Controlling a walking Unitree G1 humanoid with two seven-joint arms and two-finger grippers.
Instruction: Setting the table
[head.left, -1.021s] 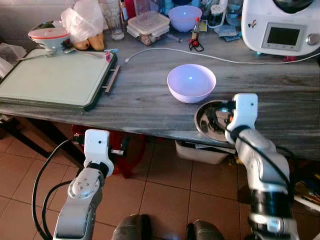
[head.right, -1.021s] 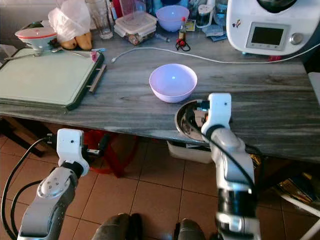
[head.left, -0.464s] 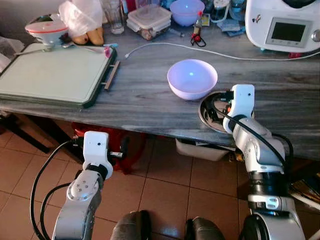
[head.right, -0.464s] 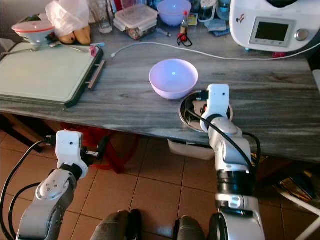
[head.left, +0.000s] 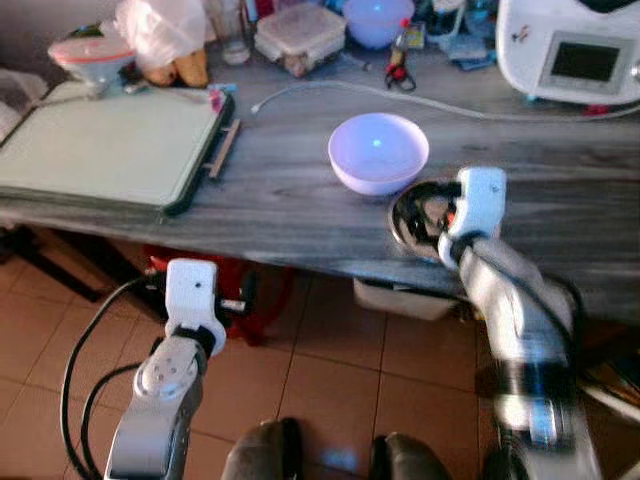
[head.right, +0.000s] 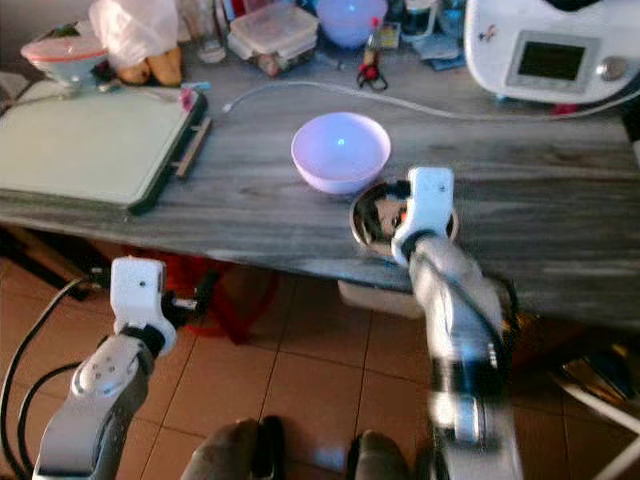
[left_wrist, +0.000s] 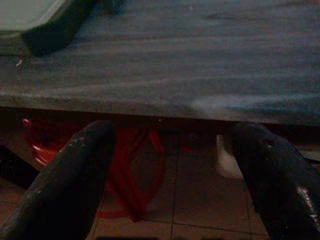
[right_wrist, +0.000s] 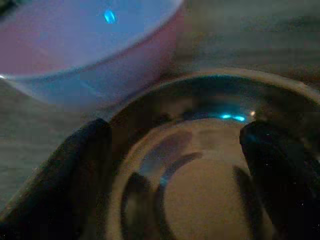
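A shiny steel bowl (head.left: 420, 215) sits near the front edge of the grey table (head.left: 290, 200), close beside a lilac bowl (head.left: 378, 152). My right gripper (head.left: 440, 212) reaches into the steel bowl from the front. In the right wrist view its two black fingers (right_wrist: 75, 170) stand wide apart over the steel bowl (right_wrist: 210, 200), open, with the lilac bowl (right_wrist: 85, 50) just beyond. My left gripper (head.left: 232, 300) hangs below the table edge, and its fingers (left_wrist: 75, 170) are spread open on nothing.
A green tray (head.left: 100, 145) lies at the table's left. At the back stand a white appliance (head.left: 575, 50), a white cable (head.left: 400, 95), a lidded container (head.left: 300, 30) and another lilac bowl (head.left: 378, 18). Under the table are a red object (head.left: 250, 290) and a white bin (head.left: 400, 300).
The camera has shifted a little. My right arm is now blurred with motion, and its gripper stays at the steel bowl, which looks slightly nearer the lilac bowl. The left arm hangs as before.
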